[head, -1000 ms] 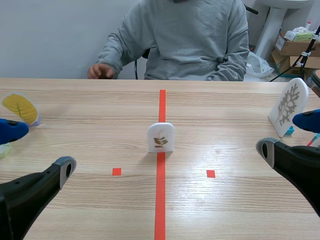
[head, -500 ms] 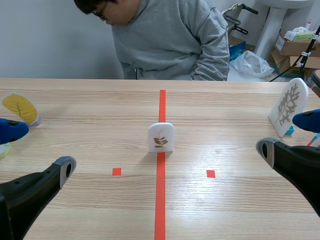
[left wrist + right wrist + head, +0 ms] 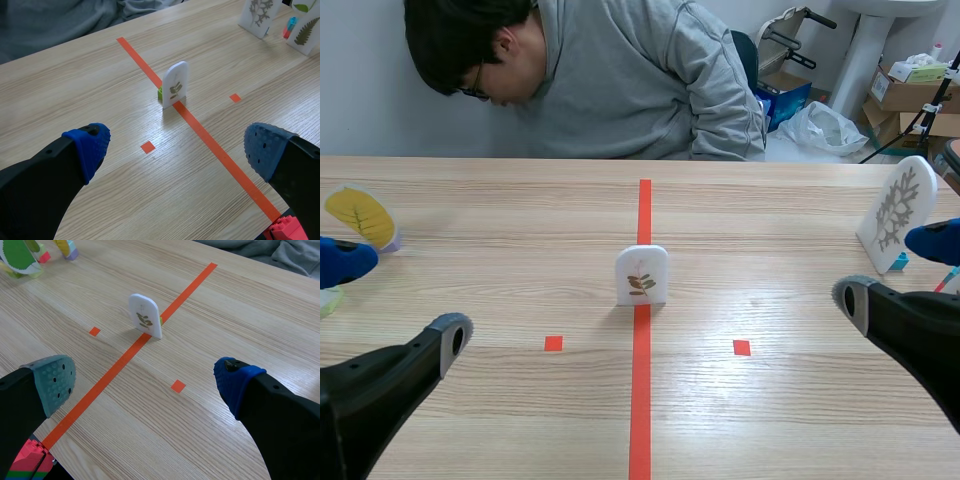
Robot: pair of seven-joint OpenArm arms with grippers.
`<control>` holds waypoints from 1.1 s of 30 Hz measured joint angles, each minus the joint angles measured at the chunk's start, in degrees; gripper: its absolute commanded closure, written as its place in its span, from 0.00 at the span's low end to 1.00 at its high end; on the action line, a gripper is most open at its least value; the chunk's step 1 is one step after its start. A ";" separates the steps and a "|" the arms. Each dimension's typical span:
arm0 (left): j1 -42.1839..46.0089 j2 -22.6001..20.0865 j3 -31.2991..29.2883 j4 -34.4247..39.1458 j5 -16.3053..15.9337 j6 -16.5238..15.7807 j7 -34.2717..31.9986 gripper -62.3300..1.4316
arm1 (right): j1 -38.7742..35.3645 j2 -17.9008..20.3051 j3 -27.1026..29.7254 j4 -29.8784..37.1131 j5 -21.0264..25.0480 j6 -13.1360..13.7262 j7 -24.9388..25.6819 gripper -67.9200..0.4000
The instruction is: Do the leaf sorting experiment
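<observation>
**Leaf sorting, opening stage.** Left tool (image 3: 177,150): fingers spread wide, holding nothing. A yellow-leaf card (image 3: 360,215) stands just beside it, on its outer side. Centre: the small leaf card (image 3: 642,274) stands upright on a green base on the red tape line (image 3: 640,400) of the table (image 3: 770,430). It is ahead of both tools, between them, and touched by neither. A branching-leaf card (image 3: 897,212) stands near the right tool (image 3: 145,382), which is equally wide-spread and empty. Judged progress: the central card is not yet grasped or assigned to a side, so pick, carry and placement all remain.
</observation>
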 measured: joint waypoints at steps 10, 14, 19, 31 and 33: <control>0.00 0.00 0.00 0.00 0.00 -0.02 0.00 0.08 | 0.90 0.00 0.00 0.00 -3.10 -1.01 -5.18 0.17; -0.13 0.00 0.00 0.00 0.00 -0.02 -0.02 0.08 | 3.74 0.00 0.00 -0.17 -6.34 -4.28 -5.95 0.17; -0.13 0.00 0.00 0.00 0.00 -0.02 -0.02 0.08 | 10.40 1.09 -2.64 -2.56 -13.09 -3.91 -5.95 0.17; -0.13 0.00 0.00 0.00 0.00 -0.02 0.00 0.08 | 37.94 8.20 -24.15 -28.28 -20.24 -3.85 1.33 0.17; -0.13 0.02 0.00 0.00 0.00 -0.02 -0.02 0.08 | 43.23 7.91 -28.74 -33.29 -22.18 -3.37 2.38 0.17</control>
